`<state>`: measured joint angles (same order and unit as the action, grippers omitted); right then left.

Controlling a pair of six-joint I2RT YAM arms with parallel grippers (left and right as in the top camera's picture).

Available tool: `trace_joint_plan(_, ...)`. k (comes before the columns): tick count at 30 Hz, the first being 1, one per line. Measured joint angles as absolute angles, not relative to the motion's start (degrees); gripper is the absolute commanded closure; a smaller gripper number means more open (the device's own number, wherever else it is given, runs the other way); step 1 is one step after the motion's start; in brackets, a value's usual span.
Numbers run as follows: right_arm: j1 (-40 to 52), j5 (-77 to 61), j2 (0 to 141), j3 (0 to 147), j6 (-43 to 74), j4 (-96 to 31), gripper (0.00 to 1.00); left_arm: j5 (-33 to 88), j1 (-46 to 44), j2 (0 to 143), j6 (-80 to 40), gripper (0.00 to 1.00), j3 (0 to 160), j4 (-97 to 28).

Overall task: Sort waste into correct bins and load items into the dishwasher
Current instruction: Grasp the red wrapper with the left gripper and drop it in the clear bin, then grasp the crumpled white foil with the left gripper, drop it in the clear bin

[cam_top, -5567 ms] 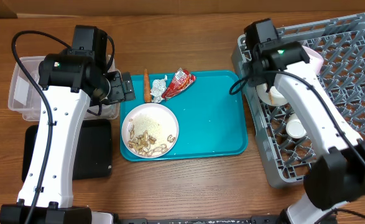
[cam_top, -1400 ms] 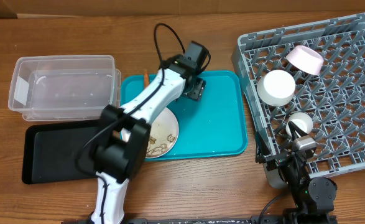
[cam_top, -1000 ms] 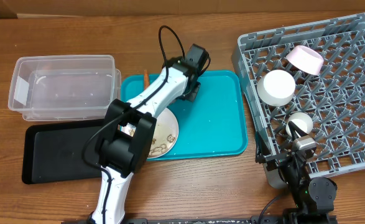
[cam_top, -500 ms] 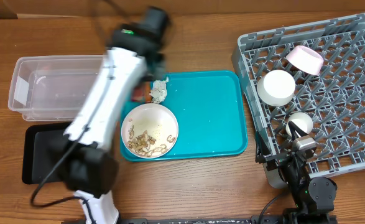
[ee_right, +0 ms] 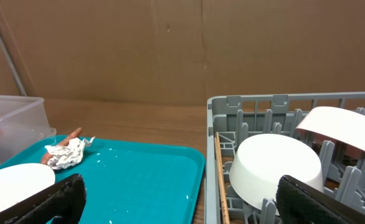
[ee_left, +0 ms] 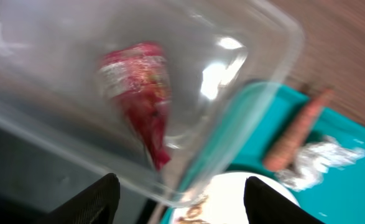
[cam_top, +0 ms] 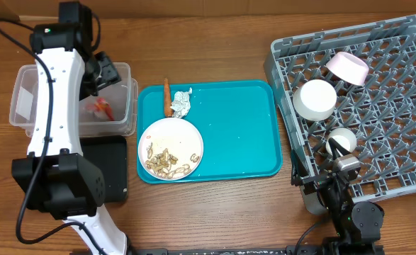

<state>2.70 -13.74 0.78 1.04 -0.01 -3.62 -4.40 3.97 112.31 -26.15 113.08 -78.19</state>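
Well, the red-and-silver wrapper [cam_top: 100,108] lies inside the clear tub [cam_top: 23,126], smeared by blur in the wrist view. Above it the left hand [ee_left: 179,199] hangs wide open and empty. The left arm covers much of the black tray [cam_top: 112,170]. The right hand [ee_right: 176,202], low beside the grey rack [cam_top: 285,57], looks spread open too.

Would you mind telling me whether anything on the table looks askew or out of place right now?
The carrot lies askew across the far rim of the teal tray, with one end poking out onto the wooden table rather than resting fully inside. Nothing else stands out.
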Motion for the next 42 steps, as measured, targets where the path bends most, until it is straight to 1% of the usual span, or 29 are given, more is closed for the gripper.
trace_joint_plan(2, 2.70, -13.72, 0.78, 1.04, -0.01, -3.60, 0.00, -2.37, 2.26, 112.31, -24.86, 0.36, 113.10, -76.62)
trace_joint_plan(4, 2.70, -13.69, 0.80, 1.04, 0.01, -3.62, 0.00, -1.58, -0.47, 112.36, -23.53, 0.32, 113.08, -75.50)
trace_joint_plan(7, 2.70, -13.74, 0.78, 1.04, -0.03, -3.62, 0.00, -2.81, -7.29, 112.66, -21.43, 0.28, 112.22, -71.70)
trace_joint_plan(9, 2.72, -13.72, 0.78, 1.04, -0.01, -3.66, 0.00, -4.84, -11.99, 113.21, -20.08, 0.27, 110.30, -68.49)
trace_joint_plan(12, 2.70, -13.72, 0.78, 1.04, -0.01, -3.64, 0.00, -7.46, -17.76, 115.85, -18.20, 0.27, 107.15, -64.93)
trace_joint_plan(15, 2.70, -13.74, 0.78, 1.04, 0.03, -3.64, 0.00, -9.23, -20.08, 120.64, -16.12, 0.30, 105.75, -61.60)
trace_joint_plan(16, 2.70, -13.74, 0.78, 1.04, 0.01, -3.66, 0.00, -9.58, -20.29, 122.56, -15.38, 0.32, 105.67, -60.75)
trace_joint_plan(18, 2.72, -13.72, 0.78, 1.04, 0.01, -3.64, 0.00, -10.50, -20.36, 127.48, -13.61, 0.40, 105.12, -59.57)
trace_joint_plan(19, 2.70, -13.72, 0.78, 1.04, 0.01, -3.64, 0.00, -10.63, -20.21, 128.49, -13.34, 0.45, 104.90, -59.55)
trace_joint_plan(22, 2.70, -13.72, 0.78, 1.04, -0.01, -3.64, 0.00, -11.40, -20.16, 129.88, -12.36, 0.66, 104.71, -58.61)
trace_joint_plan(24, 2.70, -13.72, 0.78, 1.04, 0.01, -3.64, 0.00, -10.57, -20.16, 129.91, -11.84, 0.76, 104.71, -57.87)
trace_joint_plan(26, 2.70, -13.74, 0.78, 1.04, 0.01, -3.64, 0.00, -9.58, -20.16, 130.10, -11.75, 0.82, 104.71, -58.02)
trace_joint_plan(27, 2.70, -13.72, 0.78, 1.04, 0.01, -3.64, 0.00, -9.02, -20.16, 130.10, -11.49, 0.90, 104.81, -58.57)
trace_joint_plan(29, 2.72, -13.74, 0.78, 1.04, 0.01, -3.62, 0.00, -8.05, -20.16, 130.10, -11.81, 0.95, 105.65, -60.05)
trace_joint_plan(33, 2.70, -13.72, 0.80, 1.04, 0.01, -3.64, 0.00, -7.14, -20.10, 130.56, -11.92, 0.96, 111.79, -69.08)
trace_joint_plan(37, 2.72, -13.74, 0.78, 1.04, 0.01, -3.64, 0.00, -6.59, -18.83, 130.54, -13.80, 0.96, 124.36, -82.08)
trace_joint_plan(39, 2.72, -13.74, 0.80, 1.04, 0.01, -3.62, 0.00, -6.59, -17.06, 130.54, -15.03, 0.96, 129.54, -87.79)
trace_joint_plan(42, 2.72, -13.74, 0.80, 1.04, 0.01, -3.62, 0.00, -6.59, -12.82, 130.52, -16.60, 0.96, 134.85, -92.75)
